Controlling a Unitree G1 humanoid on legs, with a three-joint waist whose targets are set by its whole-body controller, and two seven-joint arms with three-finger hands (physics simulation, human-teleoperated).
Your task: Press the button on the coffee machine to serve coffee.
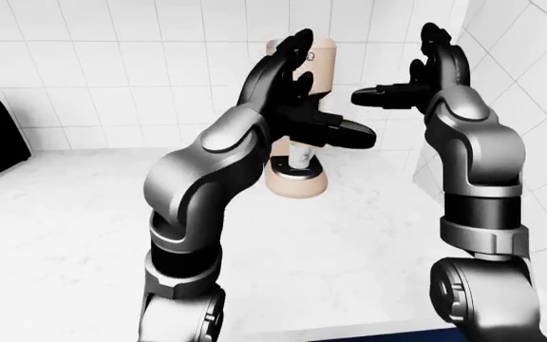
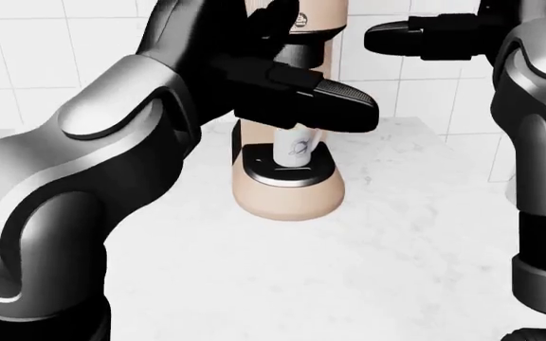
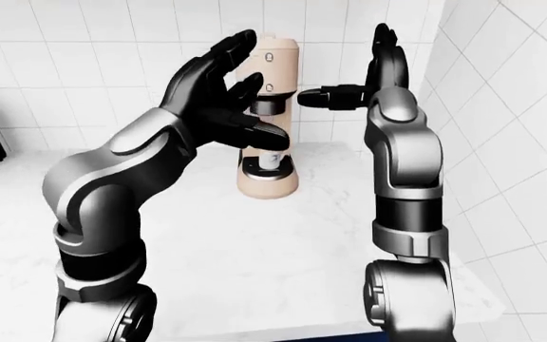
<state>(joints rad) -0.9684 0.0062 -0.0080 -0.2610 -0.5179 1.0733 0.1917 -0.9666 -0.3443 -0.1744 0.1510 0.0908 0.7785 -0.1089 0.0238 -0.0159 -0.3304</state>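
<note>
The coffee machine (image 3: 272,121) is a tall, rounded beige column with a flared base, standing on the white marbled counter (image 3: 254,242) against the tiled wall (image 3: 93,64), near the corner in the right-eye view. A pale cup (image 2: 297,150) with a faint print sits on its dark, metal-rimmed drip tray, a detail the head view shows close up while the left-eye view mostly hides it. Glossy black left hand (image 3: 224,92) is up with fingers spread, grasping nothing, in front of the machine; right hand (image 3: 363,78) likewise splayed at its right, thumb pointing toward the column.
</note>
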